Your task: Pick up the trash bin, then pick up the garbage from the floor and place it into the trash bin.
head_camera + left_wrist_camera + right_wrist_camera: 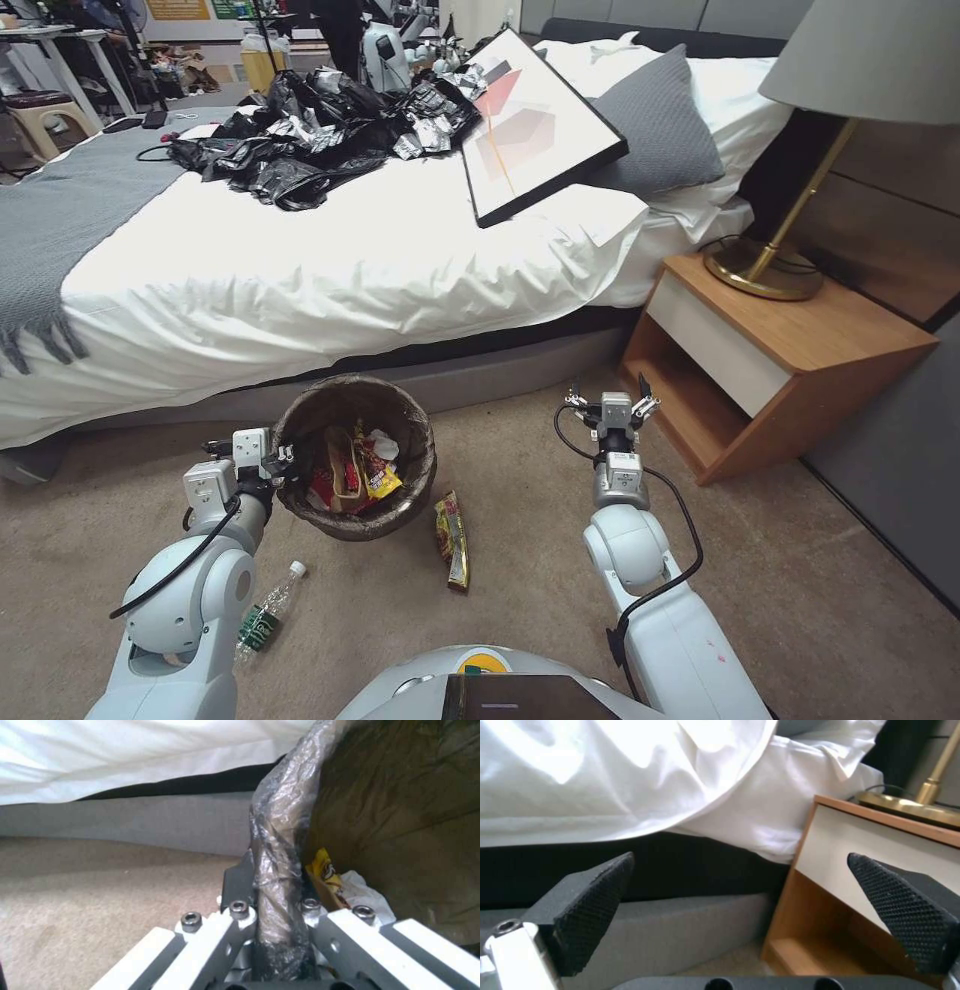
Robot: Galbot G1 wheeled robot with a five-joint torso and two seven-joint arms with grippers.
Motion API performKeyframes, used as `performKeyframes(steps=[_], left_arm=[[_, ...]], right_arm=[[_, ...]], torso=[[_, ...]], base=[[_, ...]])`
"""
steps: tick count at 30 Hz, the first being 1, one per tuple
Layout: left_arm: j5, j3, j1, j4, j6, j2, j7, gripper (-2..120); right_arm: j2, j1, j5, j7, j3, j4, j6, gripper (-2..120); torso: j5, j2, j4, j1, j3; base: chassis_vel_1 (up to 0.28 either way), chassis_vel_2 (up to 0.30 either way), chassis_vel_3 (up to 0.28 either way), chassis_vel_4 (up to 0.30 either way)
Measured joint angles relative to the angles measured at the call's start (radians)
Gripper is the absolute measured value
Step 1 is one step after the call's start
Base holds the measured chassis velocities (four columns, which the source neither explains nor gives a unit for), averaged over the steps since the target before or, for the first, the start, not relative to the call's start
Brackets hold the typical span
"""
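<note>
Because the trash bin (354,455) has to travel with me to each piece of litter, I hold it by its near left rim, my left gripper (278,462) clamped over the bag-lined edge; in the left wrist view the dark liner (280,843) runs straight down between my jaws. The bin is just in front of the bed (300,260), over the carpet (820,580), mouth tilted toward me, and I cannot tell whether its base touches the floor. Inside already lie a tan paper bag (345,470), yellow wrappers (381,478) and white scraps (381,443). Outside, a yellow snack wrapper (452,540) rests on the carpet just right of the bin, and a clear bottle with a green label (266,612) lies near my left arm. My right gripper (610,405) hovers with fingers spread wide and empty, between the bin and the wooden nightstand (780,360), free to collect, I judge, the wrapper as the closest piece.
</note>
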Motion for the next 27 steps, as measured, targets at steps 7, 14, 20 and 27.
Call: performKeyframes(steps=[7,14,20,27], left_arm=[[-0.001,0.0,-0.001,0.003,0.0,-0.001,0.001,0],[-0.002,-0.003,-0.004,0.007,0.0,-0.003,0.002,0],[-0.003,-0.003,-0.002,0.008,0.0,-0.005,0.004,0],[-0.006,-0.004,0.0,0.008,0.0,-0.005,0.006,0]], right_arm=[[0.002,-0.003,0.001,0.0,0.009,-0.004,0.001,100],[0.0,0.007,0.005,0.0,0.009,-0.009,0.001,100],[0.0,0.009,0.006,0.0,0.007,-0.011,0.0,100],[0.001,0.01,0.009,0.002,0.007,-0.012,0.0,100]], torso=[[0.0001,0.0,-0.0002,0.0,0.0],[0.0,0.0,-0.0001,0.0,0.0],[0.0001,0.0,-0.0001,0.0,0.0],[0.0001,0.0,-0.0001,0.0,0.0]], base=[[0.0,0.0,0.0,0.0],[0.026,0.027,0.021,0.02],[0.03,0.027,0.032,0.026],[0.01,0.005,0.004,0.002]])
